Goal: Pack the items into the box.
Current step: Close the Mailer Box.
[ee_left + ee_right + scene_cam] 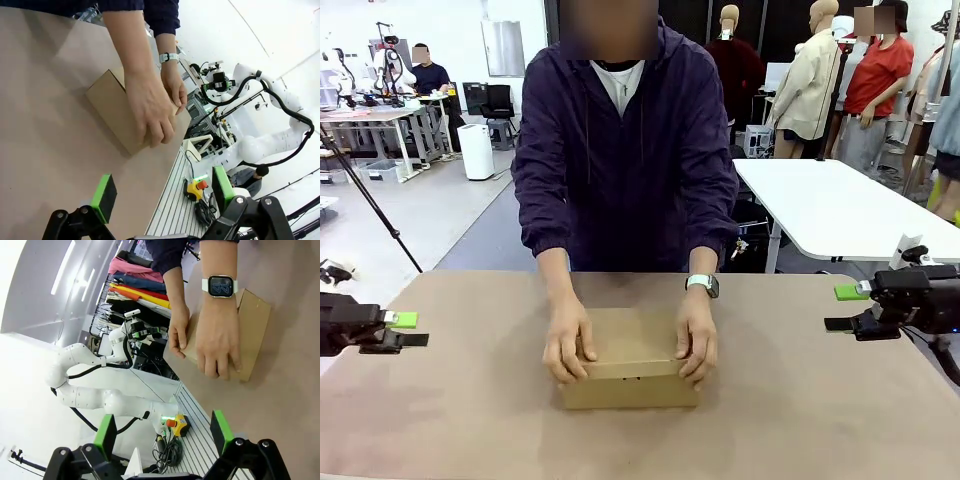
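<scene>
Front view: the shallow brown cardboard box [631, 372], lid closed, sits mid-table toward the near edge of the tan table [800, 400], the person's hands [566, 345] pressing on both its ends. The left pincer [405, 330] hangs at the left edge and the right pincer [848, 307] at the right edge, both with fingers apart and empty.

Left wrist view: the left pincer's green pads [104, 197] are spread over the table, with the box [111, 106] well beyond them.

Right wrist view: the right pincer's pads [105, 434] are likewise spread, far from the box [252, 325].

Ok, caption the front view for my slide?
Person's hands press the closed box on the table; both tools, left and right, wait open.
</scene>
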